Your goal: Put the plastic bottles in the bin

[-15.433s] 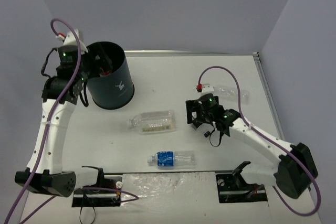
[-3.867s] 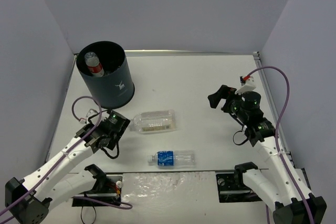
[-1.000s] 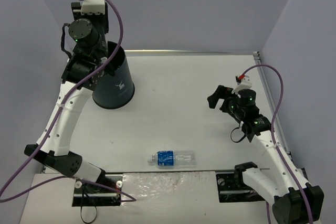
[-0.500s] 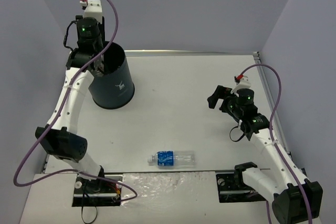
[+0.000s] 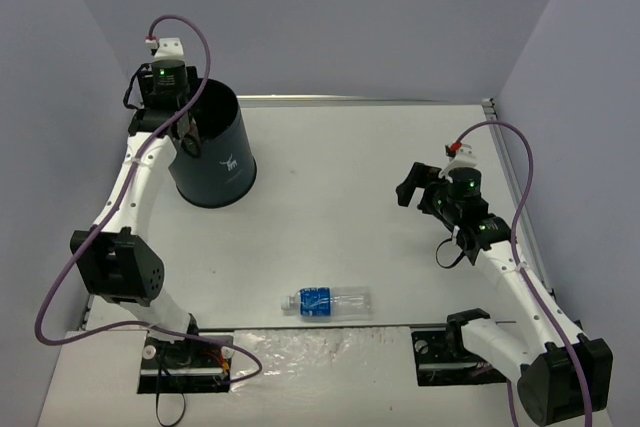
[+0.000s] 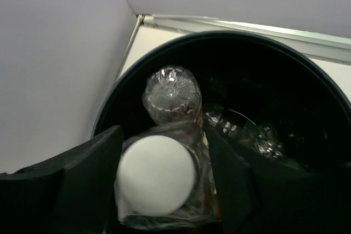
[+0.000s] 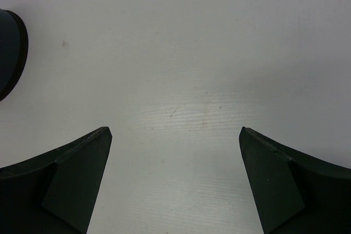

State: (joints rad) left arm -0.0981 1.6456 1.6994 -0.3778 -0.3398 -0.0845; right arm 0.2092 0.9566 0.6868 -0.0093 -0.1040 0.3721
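**Left gripper** (image 6: 163, 135): the fingers (image 6: 90, 173) stand a bottle's width apart, one on each side of the white-capped bottle (image 6: 156, 175). Both appear to touch its clear ribbed body. The bottle hangs cap-up toward the wrist camera and looks held. Whether the grip has begun to slacken cannot be told.

**Position:** the held bottle is over the left side of the mouth of the bin (image 5: 215, 162), with its lower end already below the rim. Below it, inside the bin, lie at least two clear bottles (image 6: 171, 91). The rest of the interior is too dark to count.

**Change noted:** about four seconds ago this wide bottle lay on the table (image 5: 350, 177) at mid-field, with the left gripper beside it. A second ago the left arm was raised high over the bin. It has since come down and tucked in at the rim. The mid-table spot is now bare.

**Right gripper** (image 7: 175, 130): fingers spread wide and holding nothing, hovering above bare table on the right. Its pose has scarcely altered over the last second.

**Outstanding:** one blue-label bottle (image 5: 325, 300) lies on its side near the front edge, well apart from both grippers.

**Assessment:** carry complete, release not yet confirmed. After the drop, the blue-label bottle appears to be the only item left on the table.
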